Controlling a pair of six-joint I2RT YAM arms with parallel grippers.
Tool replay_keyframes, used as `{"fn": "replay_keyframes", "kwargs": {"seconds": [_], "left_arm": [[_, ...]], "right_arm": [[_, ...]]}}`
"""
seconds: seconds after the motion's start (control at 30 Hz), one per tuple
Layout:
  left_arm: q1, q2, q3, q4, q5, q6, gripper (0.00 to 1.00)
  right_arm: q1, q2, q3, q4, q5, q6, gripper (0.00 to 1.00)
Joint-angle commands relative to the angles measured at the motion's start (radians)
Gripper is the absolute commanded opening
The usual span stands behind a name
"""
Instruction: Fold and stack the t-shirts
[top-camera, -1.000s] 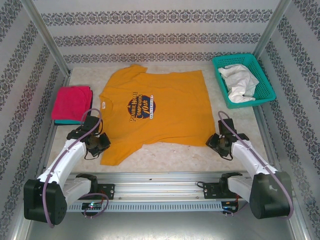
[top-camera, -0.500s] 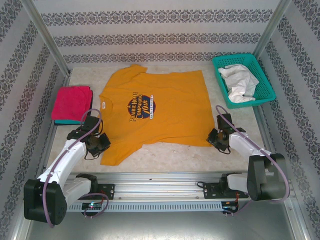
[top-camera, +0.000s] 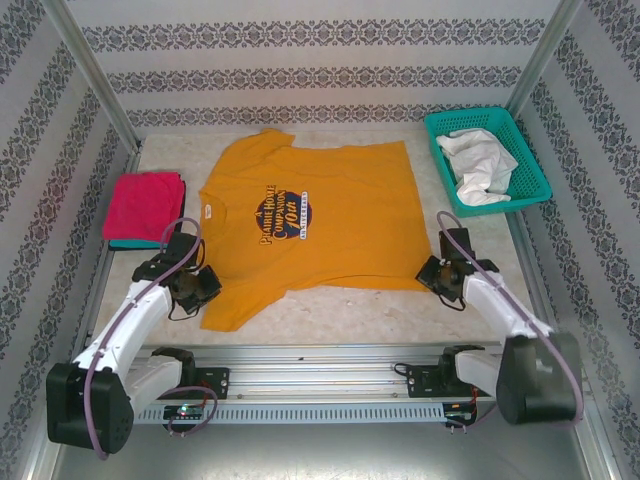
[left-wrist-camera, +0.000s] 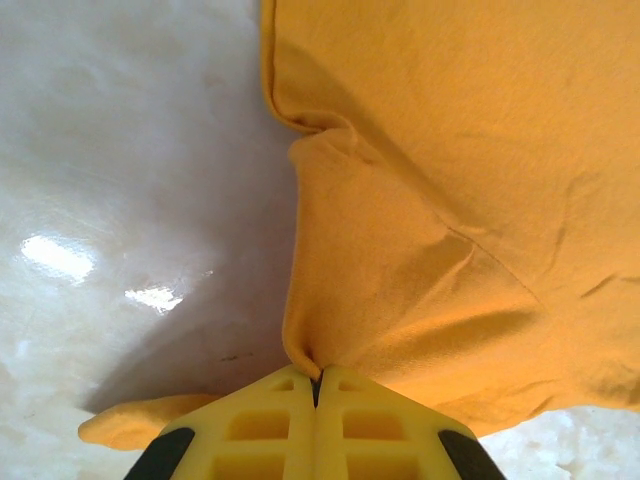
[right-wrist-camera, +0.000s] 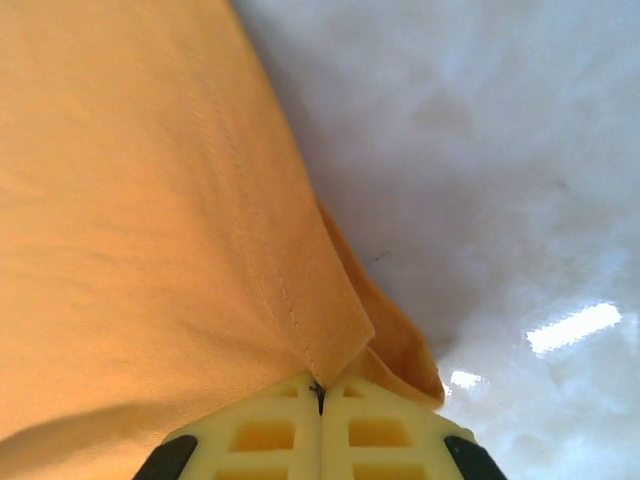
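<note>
Left wrist: fingers (left-wrist-camera: 250, 432) pinch orange t-shirt (left-wrist-camera: 450, 150) edge.

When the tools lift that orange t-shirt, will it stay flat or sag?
Likely floppy: the orange t-shirt puckers where the left tool pinches it. With the right tool gripping only a hem corner, its middle would probably sag.

left pincer (left-wrist-camera: 316, 375) clamped, right pincer (right-wrist-camera: 320, 388) clamped — low

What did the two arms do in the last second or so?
The right gripper closed on the near right hem corner of the orange t-shirt, its arm shifting slightly. The left gripper stayed clamped on its near left edge. The folded magenta shirt and the basket lie unchanged.
</note>
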Motion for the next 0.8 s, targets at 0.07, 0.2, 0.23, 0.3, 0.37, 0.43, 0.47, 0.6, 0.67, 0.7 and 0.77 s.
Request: {"fn": "replay_keyframes", "kwargs": {"seconds": [0.07, 0.2, 0.23, 0.3, 0.37, 0.43, 0.47, 0.6, 0.67, 0.7, 0.77], "left_arm": [[0.023, -0.045, 0.034, -0.050, 0.004, -0.026, 0.00], [0.036, -0.045, 0.031, -0.053, 0.012, -0.022, 0.00], [0.039, -0.046, 0.024, -0.047, 0.016, -0.021, 0.00], [0.044, -0.042, 0.007, -0.032, 0.029, -0.023, 0.00], [0.051, -0.037, -0.009, -0.015, 0.045, -0.023, 0.00], [0.057, -0.027, -0.021, -0.002, 0.058, -0.021, 0.00], [0.058, -0.023, -0.024, 0.002, 0.060, -0.020, 0.00], [0.069, -0.013, -0.037, 0.010, 0.061, -0.015, 0.00], [0.073, -0.015, -0.045, 0.013, 0.061, -0.015, 0.00], [0.074, -0.017, -0.046, 0.014, 0.064, -0.016, 0.00], [0.077, -0.020, -0.051, 0.010, 0.066, -0.014, 0.00]], "right_arm": [[-0.021, -0.220, -0.044, -0.049, 0.065, -0.067, 0.00], [-0.035, -0.273, -0.078, -0.097, 0.071, -0.054, 0.00], [-0.040, -0.267, -0.082, -0.104, 0.067, -0.051, 0.00], [-0.046, -0.250, -0.087, -0.101, 0.057, -0.049, 0.00], [-0.049, -0.219, -0.080, -0.080, 0.047, -0.049, 0.00], [-0.051, -0.167, -0.062, -0.032, 0.024, -0.065, 0.00], [-0.052, -0.134, -0.048, -0.015, 0.017, -0.072, 0.00], [-0.054, 0.045, 0.052, 0.015, -0.014, -0.118, 0.00], [-0.053, 0.104, 0.102, 0.015, -0.015, -0.135, 0.02], [-0.053, 0.114, 0.119, 0.016, -0.004, -0.140, 0.02], [-0.054, 0.093, 0.122, 0.018, 0.022, -0.143, 0.14]]}}
